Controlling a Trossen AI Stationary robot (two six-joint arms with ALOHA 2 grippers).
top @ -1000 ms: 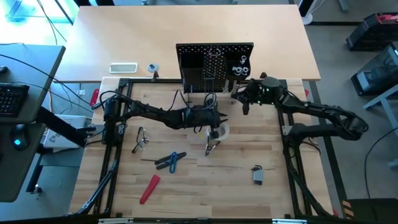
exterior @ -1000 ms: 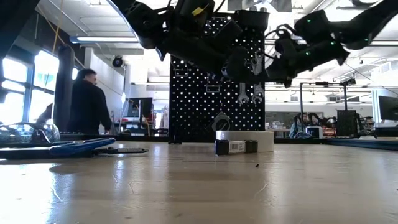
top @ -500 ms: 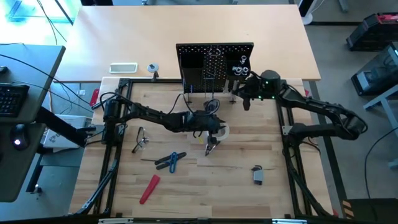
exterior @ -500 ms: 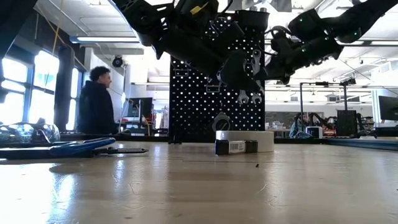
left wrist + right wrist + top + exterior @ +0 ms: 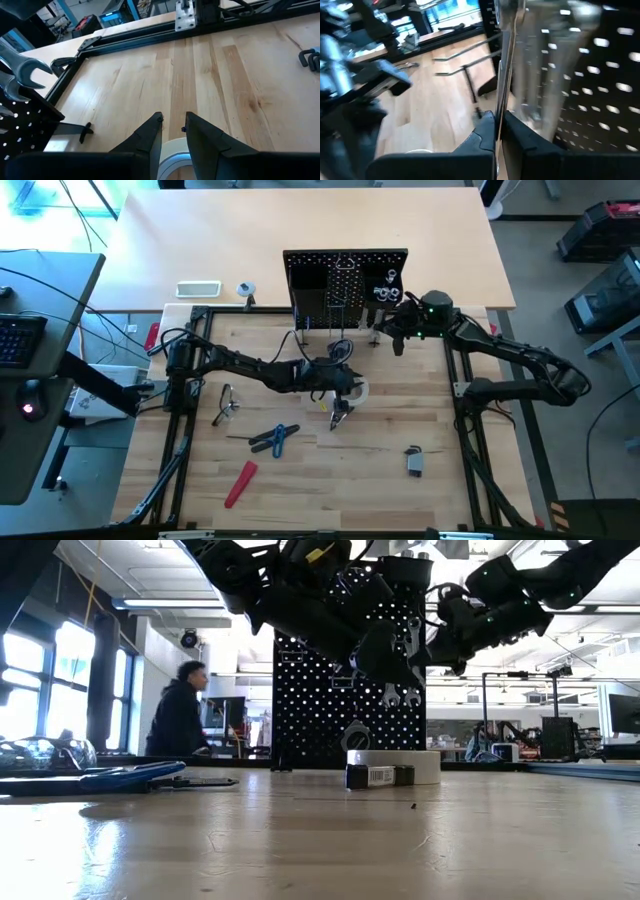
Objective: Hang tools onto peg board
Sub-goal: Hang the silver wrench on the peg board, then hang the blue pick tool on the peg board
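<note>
The peg board point(image 5: 345, 280) stands upright at the table's point(image 5: 400, 500) far edge, with wrenches point(image 5: 400, 695) hanging on its right side. The right gripper point(image 5: 398, 340) is raised just in front of that side, its fingers pressed together on a thin silver wrench point(image 5: 507, 75) held close to the board's edge. The left gripper point(image 5: 340, 412) hangs mid-table above the tape roll point(image 5: 356, 391), its fingers point(image 5: 150, 132) slightly apart; whether they pinch anything I cannot tell. On the table lie blue pliers point(image 5: 275, 438), a red tool point(image 5: 240, 483), a set of hex keys and another tool point(image 5: 225, 404) at the left.
</note>
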